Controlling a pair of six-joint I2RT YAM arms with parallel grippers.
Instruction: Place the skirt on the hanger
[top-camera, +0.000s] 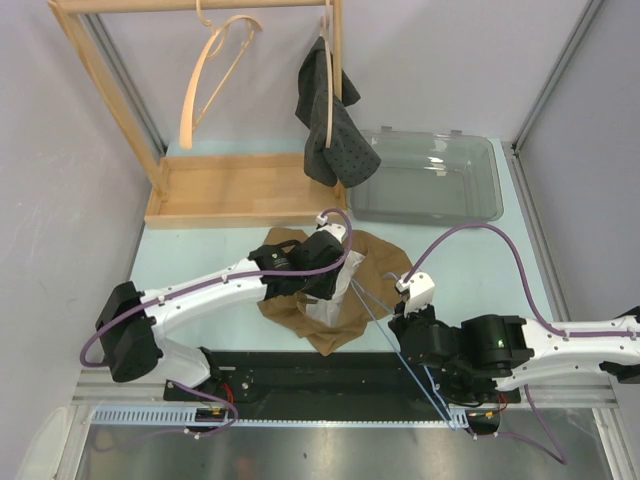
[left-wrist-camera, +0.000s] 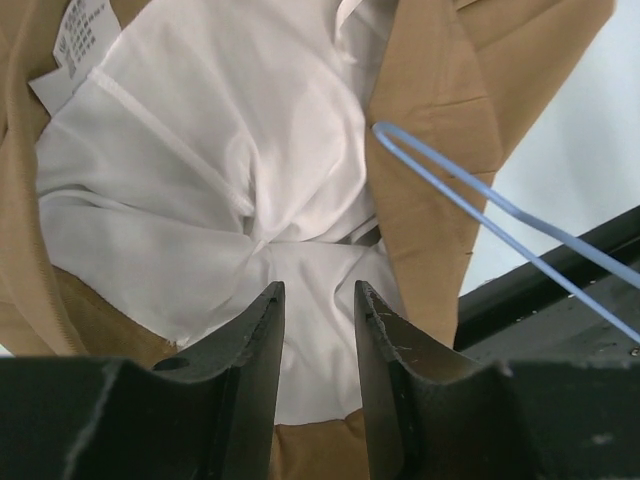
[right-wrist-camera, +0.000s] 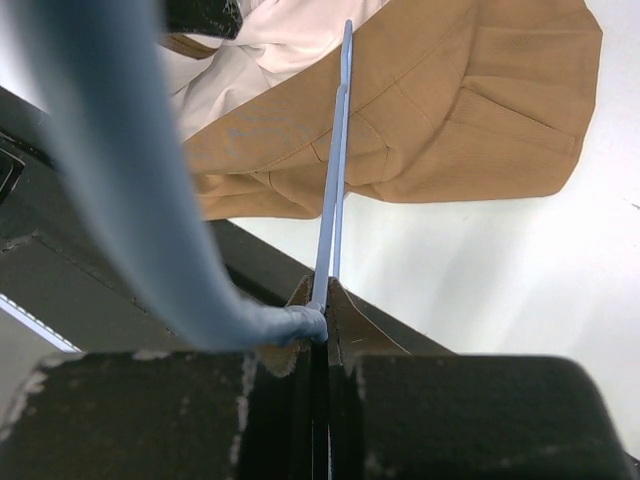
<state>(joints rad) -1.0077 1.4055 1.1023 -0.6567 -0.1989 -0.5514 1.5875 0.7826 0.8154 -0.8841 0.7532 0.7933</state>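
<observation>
The tan skirt (top-camera: 375, 262) lies crumpled on the pale table (top-camera: 200, 250) in the middle, just near of the wooden rack (top-camera: 235, 190), with its white lining (top-camera: 335, 300) turned up on the left half. The left gripper (top-camera: 335, 285) hangs directly over that lining; in the left wrist view its two dark fingers (left-wrist-camera: 262, 345) stand a narrow gap apart, tips at the puckered white cloth (left-wrist-camera: 200, 180), and whether they actually pinch it cannot be told. To the right of the fingers, the looped end of the blue wire hanger (left-wrist-camera: 383, 130) rests on the skirt's tan edge (left-wrist-camera: 430, 90). The right gripper (top-camera: 402, 322) sits at the near right edge of the skirt, and in its wrist view (right-wrist-camera: 322, 310) the jaws are clamped tight on the hanger wire (right-wrist-camera: 333, 180), which runs away from it across the tan fabric (right-wrist-camera: 450, 110) towards the lining
</observation>
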